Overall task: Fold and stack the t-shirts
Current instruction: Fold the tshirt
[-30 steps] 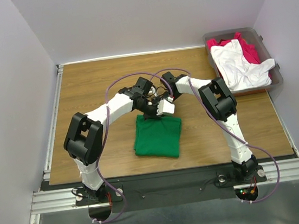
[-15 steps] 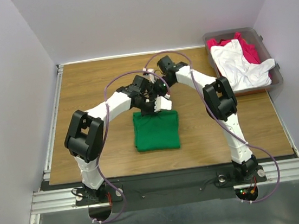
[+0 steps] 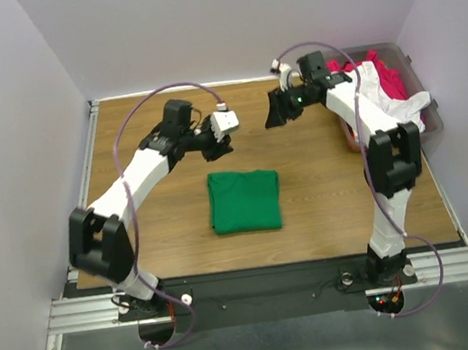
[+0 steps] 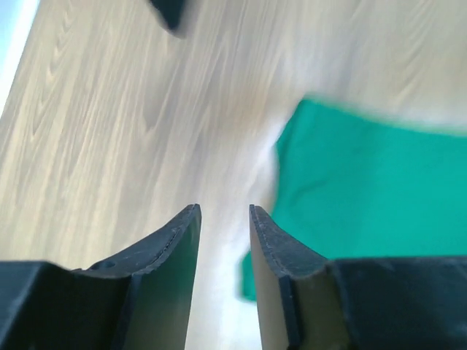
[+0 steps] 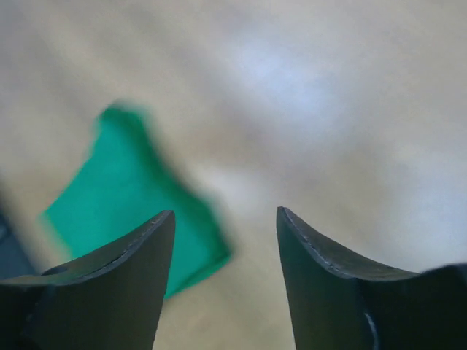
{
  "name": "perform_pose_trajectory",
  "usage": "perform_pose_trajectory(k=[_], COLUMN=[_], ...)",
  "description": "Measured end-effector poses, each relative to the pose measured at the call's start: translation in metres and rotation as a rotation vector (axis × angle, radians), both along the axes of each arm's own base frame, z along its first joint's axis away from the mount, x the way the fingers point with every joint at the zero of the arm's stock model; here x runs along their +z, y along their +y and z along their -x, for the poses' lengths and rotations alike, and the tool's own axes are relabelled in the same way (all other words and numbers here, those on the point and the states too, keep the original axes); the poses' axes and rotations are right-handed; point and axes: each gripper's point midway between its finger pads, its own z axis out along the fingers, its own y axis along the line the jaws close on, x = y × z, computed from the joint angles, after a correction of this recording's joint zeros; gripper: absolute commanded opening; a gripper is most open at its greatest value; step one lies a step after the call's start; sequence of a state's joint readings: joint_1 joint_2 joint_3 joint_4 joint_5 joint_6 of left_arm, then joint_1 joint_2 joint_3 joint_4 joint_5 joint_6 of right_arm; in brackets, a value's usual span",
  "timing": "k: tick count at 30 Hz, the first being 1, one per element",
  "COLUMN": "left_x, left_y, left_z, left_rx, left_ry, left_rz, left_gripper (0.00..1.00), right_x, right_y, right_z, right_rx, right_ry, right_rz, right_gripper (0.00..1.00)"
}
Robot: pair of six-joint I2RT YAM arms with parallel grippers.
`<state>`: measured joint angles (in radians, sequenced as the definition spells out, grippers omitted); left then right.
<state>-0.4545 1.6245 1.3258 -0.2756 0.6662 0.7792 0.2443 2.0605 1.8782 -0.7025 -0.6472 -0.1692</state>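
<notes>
Metal rail (image 3: 273, 286) is running along the near edge. Wood-grain table (image 3: 138, 229) is filling the floor of a booth w/ white walls (image 3: 224, 22) on three sides. Green t-shirt (image 3: 245, 200) is lying folded flat nr table centre, toward the front. It's nearly square, so long axis is hard to call; edges are sitting roughly parallel w/ table edges. Beyond it, L gripper (image 4: 222, 213) is hovering over bare wood, jaws slightly apart, gripping nothing. R gripper (image 5: 225, 215) is hanging further right, jaws wider, also empty. Far-right corner: grey bin (image 3: 435, 123) is holding a crumpled white t-shirt (image 3: 405, 109), spilling over the rim, w/ red t-shirt (image 3: 393, 80) behind. R arm (image 3: 390, 156) is crossing in front of the bin.
</notes>
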Motion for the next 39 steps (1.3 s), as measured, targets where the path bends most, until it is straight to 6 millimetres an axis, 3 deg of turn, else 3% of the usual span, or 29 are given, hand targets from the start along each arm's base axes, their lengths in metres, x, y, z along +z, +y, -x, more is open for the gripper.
perform_pose_trajectory(k=[2,5,9,11,14,19,22,27,31,36,39], left_x=[0.018,0.014,-0.031,-0.064,-0.097,-0.129,-0.149,-0.144,-0.124,-0.068,-0.017], left_y=[0.004,0.006,0.003,0.004,0.008,0.033,0.047,0.052,0.056,0.056,0.036], left_z=[0.022,0.054,0.077,0.084,0.080,0.037,0.004,-0.028,-0.043,-0.041,-0.021], left_rx=[0.044,0.082,0.148,0.209,0.297,0.457,0.525,0.521,0.512,0.469,0.382], left_ry=[0.069,0.247,0.540,0.703,0.875,0.995,1.052,1.050,0.994,0.897,0.810], left_rz=[0.132,0.268,0.353,0.362,0.386,0.483,0.528,0.578,0.601,0.635,0.662], left_gripper=[0.43,0.41,0.40,0.40,0.38,0.33,0.29,0.29,0.30,0.34,0.36], right_x=[0.010,0.013,-0.005,-0.019,-0.051,-0.120,-0.133,-0.118,-0.092,-0.043,-0.017], right_y=[0.009,0.032,0.063,0.071,0.075,0.063,0.053,0.050,0.051,0.047,0.047], right_z=[0.039,0.108,0.155,0.166,0.159,0.130,0.100,0.040,0.021,0.045,0.075], right_rx=[0.031,0.107,0.182,0.194,0.170,0.058,0.013,-0.020,-0.026,-0.017,0.010], right_ry=[0.064,0.209,0.382,0.451,0.525,0.628,0.662,0.498,0.422,0.399,0.388], right_rz=[-0.082,-0.199,-0.289,-0.300,-0.301,-0.271,-0.311,-0.319,-0.341,-0.384,-0.406], right_gripper=[0.58,0.54,0.52,0.49,0.44,0.36,0.33,0.37,0.42,0.43,0.42])
